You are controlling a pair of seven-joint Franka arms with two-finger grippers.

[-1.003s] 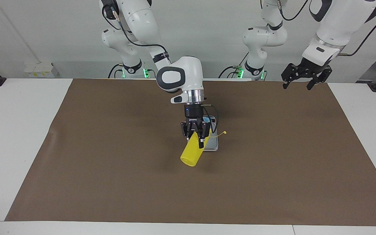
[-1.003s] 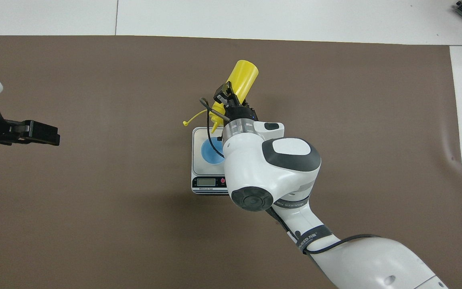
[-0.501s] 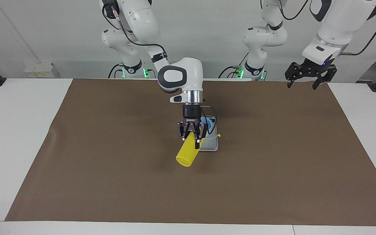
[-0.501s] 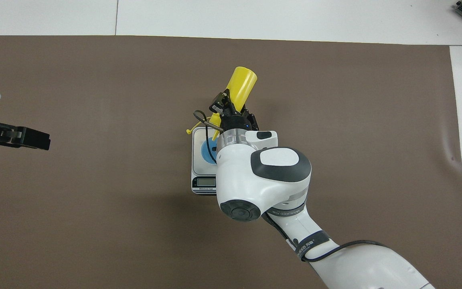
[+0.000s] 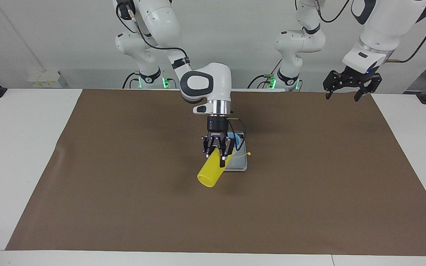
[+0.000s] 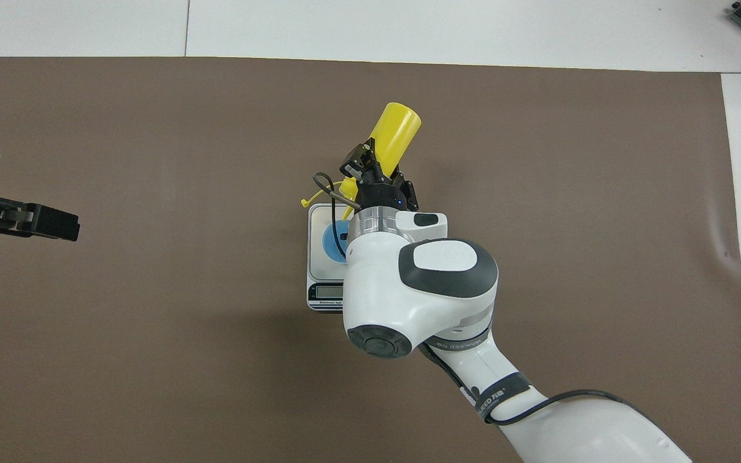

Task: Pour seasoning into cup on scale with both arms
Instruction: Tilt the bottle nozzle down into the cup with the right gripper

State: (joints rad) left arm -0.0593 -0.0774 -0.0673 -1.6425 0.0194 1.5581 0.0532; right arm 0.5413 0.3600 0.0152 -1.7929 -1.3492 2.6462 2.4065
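Mid-desk, the right hand (image 5: pixel 217 153) clamps the seasoning (image 5: pixel 213 168), tipped nozzle-down toward the cup (image 6: pixel 335 239) on the scale (image 6: pixel 327 262). Its nozzle looks near the rim, so drift could spill outside. The left hand (image 5: pixel 348 84) waits open above the desk's left side.

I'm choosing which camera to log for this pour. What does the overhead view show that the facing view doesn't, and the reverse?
Only the overhead view shows the dark display strip of the flat silver-grey scale.

Only the facing view shows both arm bases.

Both show the right gripper clamped on the tilted yellow plastic squeeze bottle, nozzle end toward the light blue plastic cup on the scale and tethered cap dangling.
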